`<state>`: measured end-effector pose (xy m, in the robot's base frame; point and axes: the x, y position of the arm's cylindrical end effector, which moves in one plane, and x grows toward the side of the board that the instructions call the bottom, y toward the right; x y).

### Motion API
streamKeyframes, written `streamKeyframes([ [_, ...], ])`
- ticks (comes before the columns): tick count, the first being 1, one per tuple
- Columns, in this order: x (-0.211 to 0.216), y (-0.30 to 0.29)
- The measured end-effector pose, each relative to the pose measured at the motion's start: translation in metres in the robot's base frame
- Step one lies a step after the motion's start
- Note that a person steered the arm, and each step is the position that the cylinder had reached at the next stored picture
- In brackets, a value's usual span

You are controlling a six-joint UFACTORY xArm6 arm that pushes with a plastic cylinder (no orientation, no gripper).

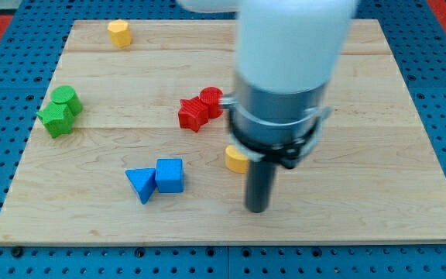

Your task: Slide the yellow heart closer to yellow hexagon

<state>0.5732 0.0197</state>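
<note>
The yellow hexagon (119, 32) sits near the board's top left edge. The yellow heart (236, 160) lies right of the board's centre, partly hidden behind the arm. My tip (257, 209) rests on the board just below and right of the yellow heart, close to it; I cannot tell if they touch. The arm's white and grey body (289, 77) fills the upper middle of the view and hides the board behind it.
A red star (193, 113) and a red cylinder (210, 101) sit together left of the arm. A blue triangle (142, 184) and a blue cube (169, 175) lie at lower centre left. Two green blocks (60, 111) sit at the left edge. The wooden board (378, 155) lies on a blue pegboard.
</note>
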Motion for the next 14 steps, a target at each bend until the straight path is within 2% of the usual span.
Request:
streamKeyframes([
  [2, -0.111, -0.006],
  [3, -0.152, -0.006],
  [6, -0.187, 0.058],
  [7, -0.213, 0.058],
  [8, -0.244, 0.029],
  [10, -0.285, -0.085],
  [11, -0.278, -0.101],
  [12, -0.247, -0.090],
  [13, -0.236, -0.110],
  [14, -0.252, -0.160],
])
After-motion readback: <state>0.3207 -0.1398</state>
